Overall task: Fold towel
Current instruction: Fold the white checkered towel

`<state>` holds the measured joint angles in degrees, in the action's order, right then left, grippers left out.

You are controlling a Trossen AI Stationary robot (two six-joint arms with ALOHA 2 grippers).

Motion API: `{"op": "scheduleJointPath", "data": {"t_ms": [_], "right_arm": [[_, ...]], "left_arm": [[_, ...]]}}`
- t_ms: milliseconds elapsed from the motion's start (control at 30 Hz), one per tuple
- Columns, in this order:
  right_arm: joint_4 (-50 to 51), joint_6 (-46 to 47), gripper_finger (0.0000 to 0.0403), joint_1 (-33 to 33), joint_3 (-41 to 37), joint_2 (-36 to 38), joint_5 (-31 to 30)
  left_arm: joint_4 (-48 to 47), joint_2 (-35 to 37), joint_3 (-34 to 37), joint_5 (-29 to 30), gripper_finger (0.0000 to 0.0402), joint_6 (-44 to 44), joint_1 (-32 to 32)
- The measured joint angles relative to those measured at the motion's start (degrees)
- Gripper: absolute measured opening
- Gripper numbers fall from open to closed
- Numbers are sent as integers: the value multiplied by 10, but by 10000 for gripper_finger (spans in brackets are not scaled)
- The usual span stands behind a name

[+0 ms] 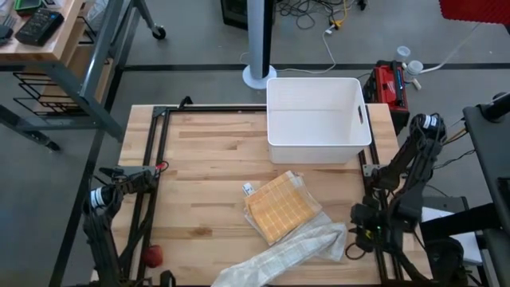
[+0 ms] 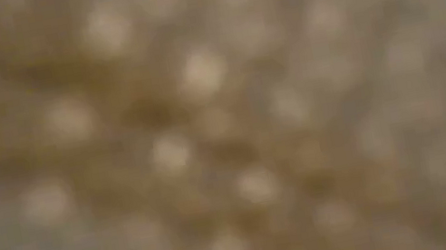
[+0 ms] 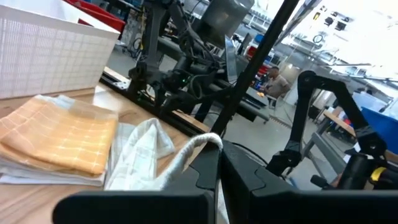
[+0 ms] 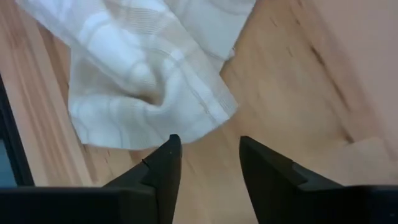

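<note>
A white-and-beige checked towel [image 1: 287,253] lies stretched out on the wooden table, running from the right side to the near edge. Its right end [image 4: 149,74] lies bunched on the wood. My right gripper [image 4: 208,149] hovers open just over that end's corner, with nothing between its fingers. My left gripper [image 3: 217,155] is at the near edge, outside the high view, shut on the towel's other end. A folded orange checked towel [image 1: 279,207] rests on a folded white one at mid-table. Blurred beige cloth fills the low view. My left gripper pinches a gathered, rolled edge of the white towel [image 3: 208,140] between its two shut fingers. The fingers lie level, pointing toward the table's right side. From the hold the cloth drops slack to the tabletop [image 3: 140,155] beside the orange towel.
A white plastic bin [image 1: 319,119] stands at the far right of the table. Black rails [image 1: 155,159] run along the left side and a small red thing [image 1: 151,255] lies at the near left. Bare wood lies between the rails and the folded towels.
</note>
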<state>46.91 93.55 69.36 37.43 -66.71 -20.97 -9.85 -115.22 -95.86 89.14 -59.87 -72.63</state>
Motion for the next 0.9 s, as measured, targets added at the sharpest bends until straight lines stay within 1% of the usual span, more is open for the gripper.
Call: {"op": "scheduleJointPath", "data": {"t_ms": [200, 333, 400, 500, 600, 800, 900], "right_arm": [[-57, 51, 168, -4, -50, 4, 0], [-133, 56, 178, -14, -83, 3, -5], [-186, 55, 185, -18, -99, 3, -15], [-241, 46, 195, -22, -112, 2, -31], [-245, 29, 206, -24, -115, 2, -40], [-259, 18, 221, -24, -118, -9, -94], [-273, 6, 222, -24, -118, -10, -110]], "left_arm": [[4, 0, 5, 1, 0, 16, 4], [6, 0, 3, 3, 0, 37, 8], [5, 0, 3, 3, 0, 38, 10], [4, 0, 3, 3, 0, 39, 12], [-5, 0, 3, 3, 0, 43, 15], [-4, 0, 3, 1, 0, 68, 28], [-4, -1, 3, 2, 0, 119, 37]]}}
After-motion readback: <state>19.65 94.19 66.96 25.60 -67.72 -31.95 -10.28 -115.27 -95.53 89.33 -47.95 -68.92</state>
